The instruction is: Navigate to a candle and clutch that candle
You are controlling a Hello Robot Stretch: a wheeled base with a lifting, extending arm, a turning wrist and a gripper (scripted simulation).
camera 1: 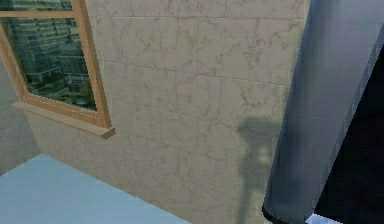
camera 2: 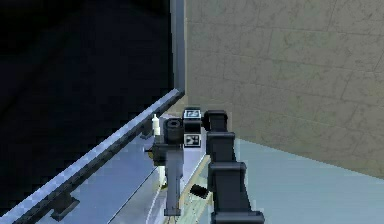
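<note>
In the arm side view a small white upright stick [camera 2: 156, 123], which may be the candle, stands on a pale blue-grey top [camera 2: 290, 185]. It sits right beside the gripper's dark body. The arm [camera 2: 225, 180] rises from the bottom edge, with two white marked squares [camera 2: 191, 118] at its far end. The gripper [camera 2: 168, 165] lies just left of them, its thin fingers low over the top. I cannot tell whether it holds anything, nor whether it touches the white stick.
A large dark panel with a grey frame [camera 2: 110, 150] fills the arm side view's left; its grey edge [camera 1: 310, 120] stands at the forward view's right. A beige tiled wall [camera 1: 190, 90] is close ahead, with a wood-framed window [camera 1: 55, 60] at the left.
</note>
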